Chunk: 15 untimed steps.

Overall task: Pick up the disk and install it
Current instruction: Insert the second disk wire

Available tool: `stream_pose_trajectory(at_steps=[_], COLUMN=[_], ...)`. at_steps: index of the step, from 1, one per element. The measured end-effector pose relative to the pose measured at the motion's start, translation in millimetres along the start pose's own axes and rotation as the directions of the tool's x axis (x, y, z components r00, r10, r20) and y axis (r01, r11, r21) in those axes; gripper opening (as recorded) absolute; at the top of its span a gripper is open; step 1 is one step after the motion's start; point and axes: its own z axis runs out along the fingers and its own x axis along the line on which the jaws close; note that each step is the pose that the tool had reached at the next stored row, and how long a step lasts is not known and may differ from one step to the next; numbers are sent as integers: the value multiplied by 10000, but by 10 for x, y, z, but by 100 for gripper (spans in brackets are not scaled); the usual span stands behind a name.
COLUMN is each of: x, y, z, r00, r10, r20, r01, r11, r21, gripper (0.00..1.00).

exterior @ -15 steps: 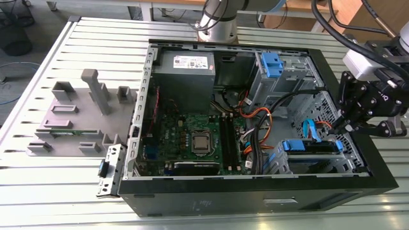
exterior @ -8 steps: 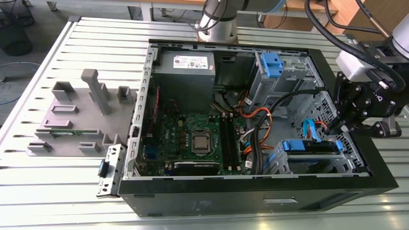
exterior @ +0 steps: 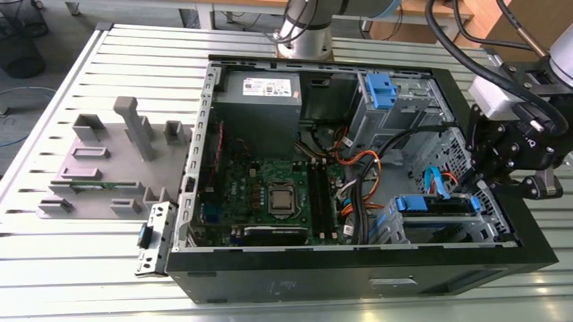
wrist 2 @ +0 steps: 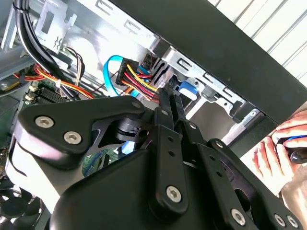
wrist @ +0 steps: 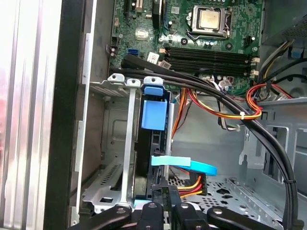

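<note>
Hiding mostly in its bay, disk [wrist: 154, 112]

The exterior view looked down from high up at the open computer case [exterior: 358, 268]. Both wrist views sat close inside it.

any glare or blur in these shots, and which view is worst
In the first wrist view, the ribbed metal table surface beside the black computer case is washed out by glare. In the second wrist view, the black gripper looms close and soft. The exterior view is evenly lit, the green motherboard clear.
</note>
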Motion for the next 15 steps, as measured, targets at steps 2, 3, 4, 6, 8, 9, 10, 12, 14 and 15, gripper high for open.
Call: stream_pose_trajectory(at_steps=[2,3,4,6,8,9,10,12,14,15], x=[20,27,33,44,57,64,69,75,80,81], y=[9,12,13,16,19,22,25,31,31,32], z=[0,0,1,5,7,8,10,20,27,28], r00=[10000,10000,10000,10000,10000,10000,10000,10000,10000,10000], r10=[0,0,-1,-1,-1,0,2,4,2,3], r20=[-2,-8,-14,-20,-26,-31,-33,-34,-39,-45], r01=[0,0,1,1,1,0,-2,-4,-2,-3], r11=[10000,10000,10000,10000,10000,10000,10000,10000,10000,10000], r21=[1,0,0,-1,-1,-1,-2,-2,-2,-2], gripper=[16,16,16,16,16,16,16,16,16,16])
